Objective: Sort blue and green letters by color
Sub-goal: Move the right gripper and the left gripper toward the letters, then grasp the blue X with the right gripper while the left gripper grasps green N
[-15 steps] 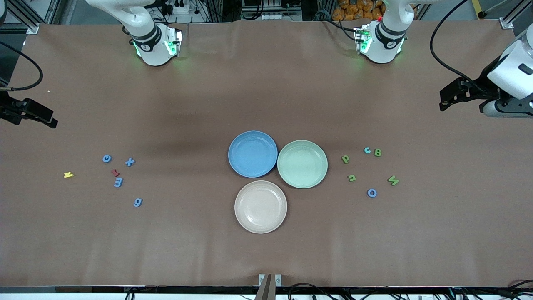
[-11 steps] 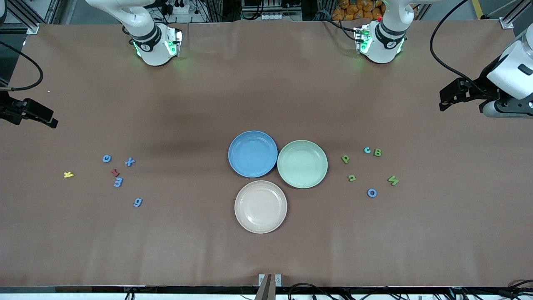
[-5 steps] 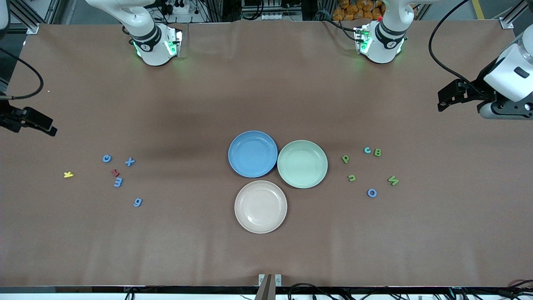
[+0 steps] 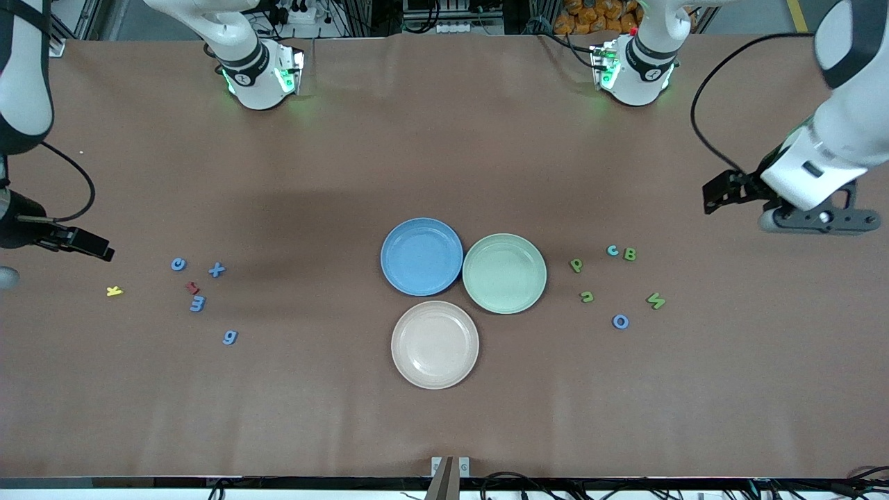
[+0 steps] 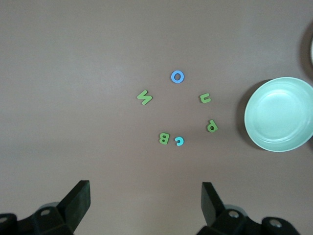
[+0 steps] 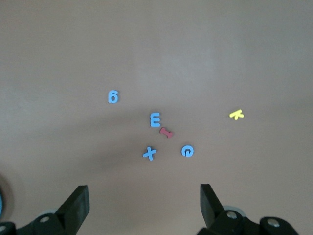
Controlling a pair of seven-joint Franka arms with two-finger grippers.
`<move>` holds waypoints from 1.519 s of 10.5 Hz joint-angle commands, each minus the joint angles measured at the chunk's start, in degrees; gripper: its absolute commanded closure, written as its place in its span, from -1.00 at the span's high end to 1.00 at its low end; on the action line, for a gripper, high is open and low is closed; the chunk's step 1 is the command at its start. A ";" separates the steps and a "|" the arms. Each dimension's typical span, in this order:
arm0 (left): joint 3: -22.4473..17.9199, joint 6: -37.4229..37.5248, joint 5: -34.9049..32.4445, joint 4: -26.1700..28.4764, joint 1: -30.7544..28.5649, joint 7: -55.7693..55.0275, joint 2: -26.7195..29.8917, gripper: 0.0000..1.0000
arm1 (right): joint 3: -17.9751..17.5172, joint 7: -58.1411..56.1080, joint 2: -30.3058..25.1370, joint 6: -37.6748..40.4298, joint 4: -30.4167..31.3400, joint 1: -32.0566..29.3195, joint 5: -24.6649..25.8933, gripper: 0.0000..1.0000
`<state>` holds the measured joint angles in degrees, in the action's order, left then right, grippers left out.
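- Left gripper (image 5: 143, 205) is up over the worktop (image 4: 444, 139) at the left arm's end, fingers (image 5: 78, 200) spread wide, holding nothing.
- Green letters (image 4: 587, 296) and a couple of blue ones sit near the green plate (image 4: 535, 274), well apart from those fingers.
- Right gripper (image 6: 143, 205) hangs over its own end, also wide open and empty.
- Blue letters (image 4: 198, 303) lie scattered there with a yellow letter (image 4: 114, 291) and a dark red letter (image 4: 192, 287), none touching its fingers.
- Blue plate (image 4: 421, 229) and beige plate (image 4: 435, 375) are mid-worktop.
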<state>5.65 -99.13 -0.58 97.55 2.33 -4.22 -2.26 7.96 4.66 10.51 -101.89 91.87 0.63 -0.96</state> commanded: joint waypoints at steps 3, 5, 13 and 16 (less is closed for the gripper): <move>0.42 -21.49 -4.96 17.04 -0.40 0.70 -1.07 1.00 | -0.31 26.06 -1.11 -14.08 16.37 -0.63 -0.54 1.00; 0.25 -28.45 -4.96 17.50 -0.92 1.14 -7.29 1.00 | -0.40 36.00 0.20 -18.94 22.01 -0.36 -0.45 1.00; 0.59 -43.49 -14.19 16.80 -3.11 14.82 -23.21 1.00 | -2.50 37.27 7.67 -40.65 33.90 -0.54 -3.34 1.00; 0.86 -47.90 -13.49 16.27 -5.49 22.21 -27.18 1.00 | -2.77 37.18 11.19 -46.18 34.60 -0.71 -3.70 1.00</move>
<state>5.85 -144.41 -13.27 115.40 -1.22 12.92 -26.35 5.79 41.34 19.39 -144.21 125.69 0.52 -3.39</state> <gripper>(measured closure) 0.000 0.000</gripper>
